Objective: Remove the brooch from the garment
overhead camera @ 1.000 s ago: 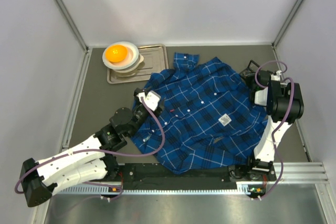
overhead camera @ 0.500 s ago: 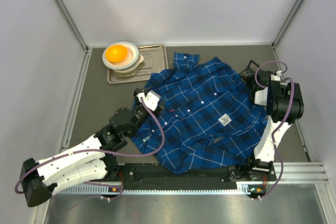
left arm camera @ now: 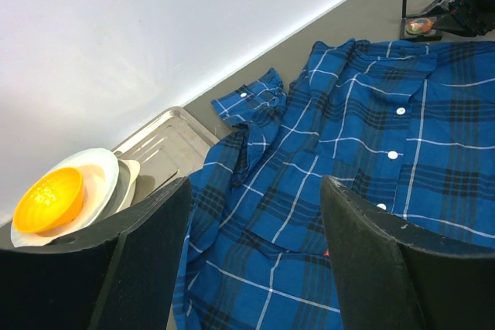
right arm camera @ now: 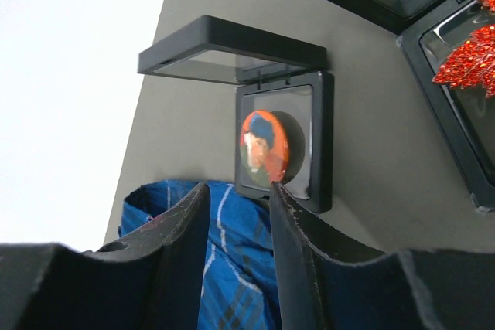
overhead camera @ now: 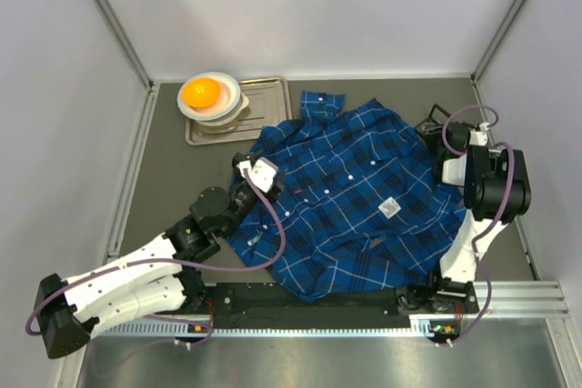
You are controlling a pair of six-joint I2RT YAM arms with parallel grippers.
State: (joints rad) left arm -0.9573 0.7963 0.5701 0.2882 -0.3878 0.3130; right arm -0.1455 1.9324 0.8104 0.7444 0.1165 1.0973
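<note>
The garment (overhead camera: pixel 364 193), a dark-blue plaid shirt, lies spread across the middle of the table. A round orange brooch (right arm camera: pixel 264 148) with a painted face rests inside an open black case (right arm camera: pixel 319 144) at the shirt's right edge, off the cloth. My right gripper (right arm camera: pixel 238 188) hovers just short of that case, open, with only shirt fabric (right arm camera: pixel 232 260) showing through the gap. My left gripper (left arm camera: pixel 255 191) is open wide above the shirt's left front (left arm camera: pixel 371 152), holding nothing. A tiny red spot (left arm camera: pixel 326 253) shows on the cloth near its right finger.
A second open case holding a red sparkly piece (right arm camera: pixel 468 59) lies right of the first one. At the back left a metal tray (overhead camera: pixel 269 102) carries stacked white dishes and an orange bowl (overhead camera: pixel 202 92). White walls close in the table.
The right jaws have spread apart, and the right wrist has drawn back a little toward the near right. The left arm has not moved.
</note>
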